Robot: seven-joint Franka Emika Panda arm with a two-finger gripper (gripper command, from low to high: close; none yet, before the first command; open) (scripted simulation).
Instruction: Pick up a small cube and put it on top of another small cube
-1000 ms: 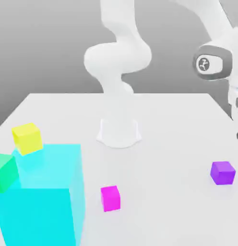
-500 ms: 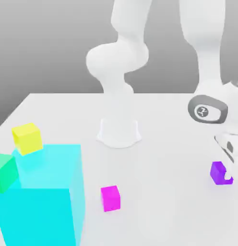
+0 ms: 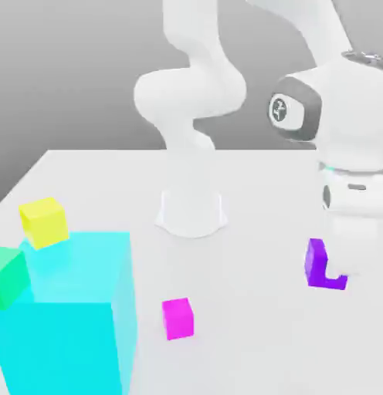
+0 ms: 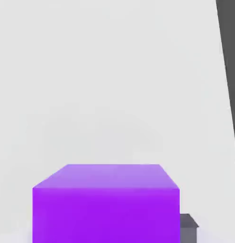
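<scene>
Violet cube (image 3: 315,263) is in the gripper (image 3: 338,271), toward the exterior view's right; fingers closed on it, one pad crossing its near side, and the hand view has the cube right up close with a bit of dark fingertip beside it. Grasp looks done, so call it the pick half, roughly mid-task. Whether the cube is fully off the tabletop (image 3: 249,270) I can't tell for sure; the gap under it, if any, is hard to read. Stacking is still to do: no small cube has the violet one on it. Magenta cube (image 3: 177,319) stands alone on the tabletop, nothing on top, well apart from the grip, and looks the easiest base. Yellow cube (image 3: 45,222) and green cube (image 3: 8,276) show at the big cyan block (image 3: 55,343), on the exterior view's left; exactly how they rest there I can't tell. Task doesn't name the base cube, so target is a guess. Left to do: lift clear, carry across, line up over the chosen cube, lower, let go, back off. Main risk is an off-centre release, since both faces are small and a slight offset could tip the top cube or shove the lower one.
</scene>
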